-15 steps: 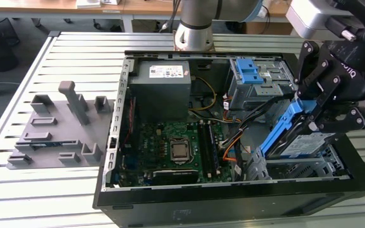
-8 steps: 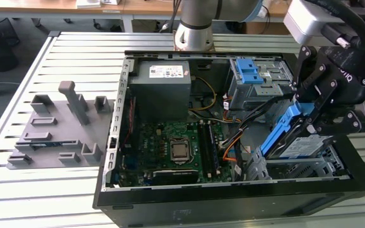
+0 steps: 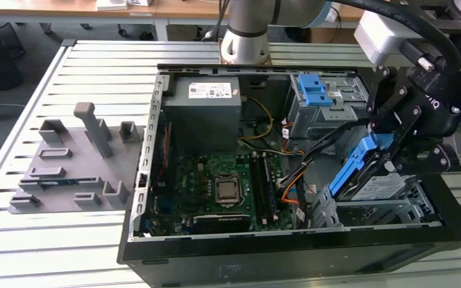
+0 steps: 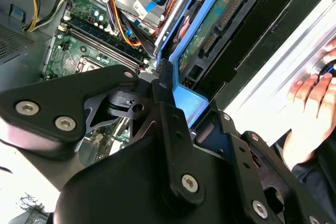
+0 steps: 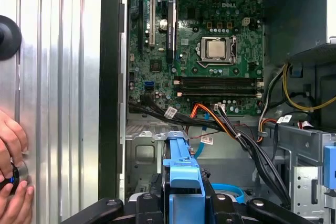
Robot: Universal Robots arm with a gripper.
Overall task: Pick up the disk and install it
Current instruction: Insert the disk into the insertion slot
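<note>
"Blue plastic caught my eye first: the bracket round the disk (image 3: 365, 171), which stood steeply tilted over the near corner of the open computer case (image 3: 295, 252), on the exterior view's right."

"And the claw?"

"The gripper (image 3: 391, 144) was clamped on the disk. In the first wrist view, black fingers (image 5: 218, 203) pressed either side of the blue bracket."

"Was it seated?"

"No. Its lower end hung at the mouth of the grey drive bay (image 3: 383, 210); I couldn't tell if they touched. The motherboard (image 3: 222, 186) lay to its left, with the power-supply box (image 3: 206, 114) farther back."

"Anyone nearby?"

"A person's hand (image 5: 11, 140) rested on the ribbed metal table (image 5: 58, 77) beside the case."
</note>
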